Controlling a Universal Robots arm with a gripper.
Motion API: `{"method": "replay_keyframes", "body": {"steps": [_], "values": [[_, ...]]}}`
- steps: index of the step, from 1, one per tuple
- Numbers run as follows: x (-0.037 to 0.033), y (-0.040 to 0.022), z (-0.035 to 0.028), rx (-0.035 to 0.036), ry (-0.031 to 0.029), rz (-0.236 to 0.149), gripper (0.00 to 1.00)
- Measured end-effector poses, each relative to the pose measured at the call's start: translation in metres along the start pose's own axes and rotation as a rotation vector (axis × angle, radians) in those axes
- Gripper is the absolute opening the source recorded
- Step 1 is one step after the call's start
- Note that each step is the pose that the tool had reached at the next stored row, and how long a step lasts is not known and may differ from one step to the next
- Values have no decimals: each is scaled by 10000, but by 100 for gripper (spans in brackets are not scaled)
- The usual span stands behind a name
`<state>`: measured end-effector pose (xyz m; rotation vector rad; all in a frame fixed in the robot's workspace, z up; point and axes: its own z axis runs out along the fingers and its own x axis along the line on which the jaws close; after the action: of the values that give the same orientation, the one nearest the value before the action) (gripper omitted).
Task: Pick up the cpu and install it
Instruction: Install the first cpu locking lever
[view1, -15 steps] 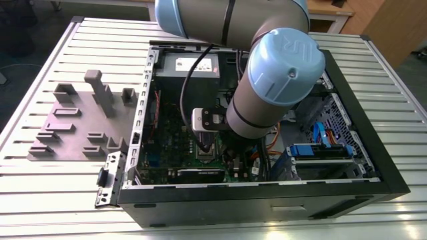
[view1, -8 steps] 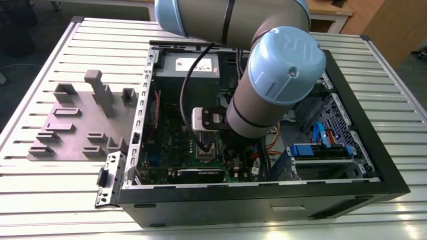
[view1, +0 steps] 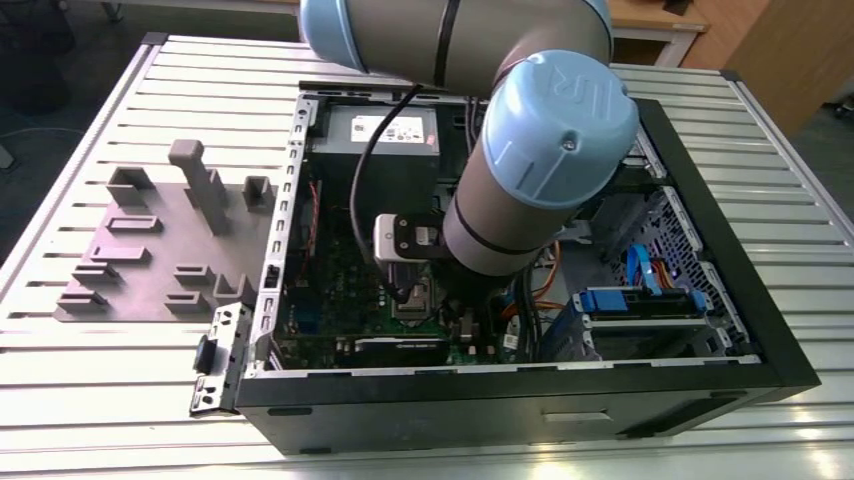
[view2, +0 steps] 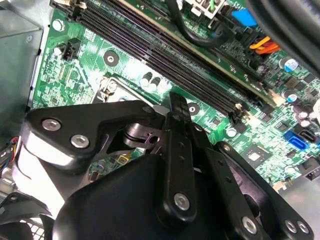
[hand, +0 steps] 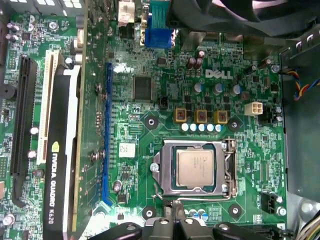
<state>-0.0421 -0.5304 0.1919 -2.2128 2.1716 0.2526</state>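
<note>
Exterior view, from its left to its right: a slatted metal worktop (view1: 80, 380) carries a gray fixture tray (view1: 147, 250) with raised blocks, and beside it an open black computer case (view1: 534, 410) lying on its side. A gray box (view1: 387, 150) at the case's far end bears a white printed label (view1: 391, 128). The arm (view1: 534, 170), gray with pale blue caps, reaches down into the case over the green motherboard (view1: 320, 290). A drive bay with blue fittings (view1: 641, 300) lies toward the exterior view's right. First wrist view: a graphics card (hand: 62, 150) with lettering along its edge stands in its slot beside a long blue slot (hand: 106, 135). A small white sticker (hand: 127, 149) lies between that slot and the silver socket frame (hand: 229, 170). White lettering (hand: 219, 74) is printed on the board beyond three square components. The cpu (hand: 194, 169) lies flat inside the socket frame, its silver top printed with fine text. The claw (hand: 171, 212) hangs just beside the frame's edge, its fingers drawn together with nothing between them. Second wrist view: the claw (view2: 178, 107) stands over the board near long black memory slots (view2: 165, 60).
</note>
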Motion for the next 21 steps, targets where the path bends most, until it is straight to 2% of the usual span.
{"method": "replay_keyframes", "body": {"steps": [8, 14, 21], "values": [[-3, 48, -6, 4, -2, -1, 11], [-7, 59, -31, 4, -3, -1, 11], [-7, 86, -29, 9, -6, -8, 11]]}}
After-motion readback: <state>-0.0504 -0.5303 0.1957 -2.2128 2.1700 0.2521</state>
